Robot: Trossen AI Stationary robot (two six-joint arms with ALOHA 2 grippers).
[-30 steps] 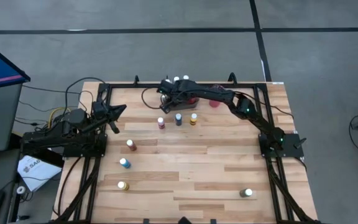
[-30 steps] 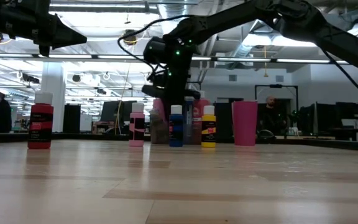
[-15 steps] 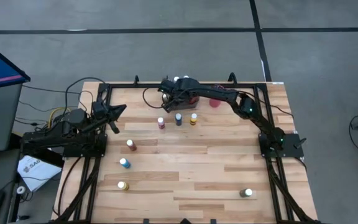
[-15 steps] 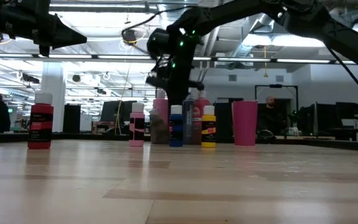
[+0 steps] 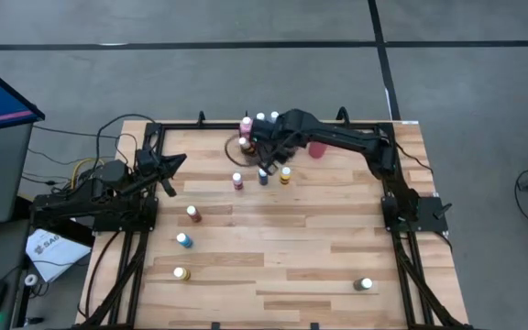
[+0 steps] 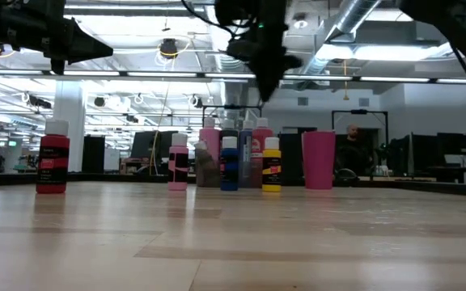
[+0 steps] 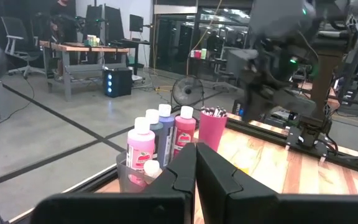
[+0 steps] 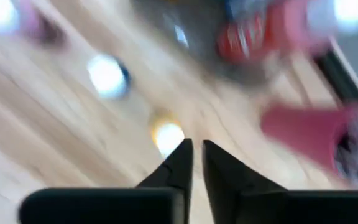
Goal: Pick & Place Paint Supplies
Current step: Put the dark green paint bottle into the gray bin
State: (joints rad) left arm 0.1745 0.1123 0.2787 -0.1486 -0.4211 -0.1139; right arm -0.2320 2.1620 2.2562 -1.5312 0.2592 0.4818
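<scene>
Several paint bottles stand upright in the grey tray [image 5: 251, 149] at the table's far edge, among them a pink one [image 7: 140, 147] and a red one [image 7: 184, 131]. A pink bottle [image 5: 237, 182], a blue one [image 5: 264, 177] and a yellow one [image 5: 285, 174] stand in a row on the wood just near of the tray. My right gripper [image 5: 266, 163] hangs high above this row [image 6: 266, 87], pointing down, its fingertips [image 8: 196, 149] a narrow slit apart with nothing between them. My left gripper [image 5: 181, 160] waits shut at the table's left, pointing level [image 7: 196, 167].
A pink cup [image 5: 316, 149] with brushes [image 7: 213, 112] stands right of the tray. Loose bottles stand on the wood: red [image 5: 192, 214], blue [image 5: 183, 240], yellow [image 5: 181, 273], and a dark one [image 5: 365, 285] near the front right. The table's middle is bare wood.
My right gripper has risen from the tray, gone toward the table's right and near edge, and tipped more steeply down. It now hangs above the row of three bottles. The bottles in the tray, hidden under the arm before, now show.
</scene>
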